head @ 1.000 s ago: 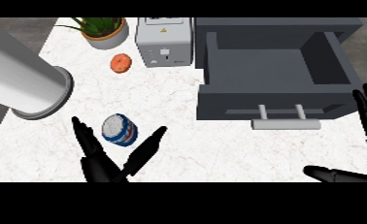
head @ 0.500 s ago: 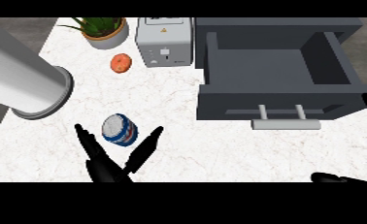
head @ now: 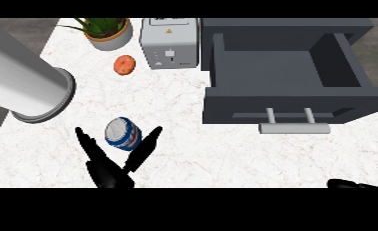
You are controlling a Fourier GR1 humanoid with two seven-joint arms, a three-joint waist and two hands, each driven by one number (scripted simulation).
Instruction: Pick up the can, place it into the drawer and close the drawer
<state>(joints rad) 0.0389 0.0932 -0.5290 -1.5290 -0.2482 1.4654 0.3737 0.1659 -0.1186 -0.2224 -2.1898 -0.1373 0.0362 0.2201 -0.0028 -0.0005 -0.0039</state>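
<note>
Left hand (head: 111, 167) spread, fingers straddling blue-and-white can (head: 122, 134) on near-left counter (head: 221, 155), open grey drawer (head: 280, 77) far right, right hand (head: 351, 184) state indiscernible.

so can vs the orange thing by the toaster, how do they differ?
The can is blue and white with a pale top; the round fruit is orange. The can sits near the counter's front, between the thumb and fingers of the open left hand; the fruit lies farther back, untouched, left of the toaster. The can looks somewhat larger. Both rest on the marble counter.
</note>
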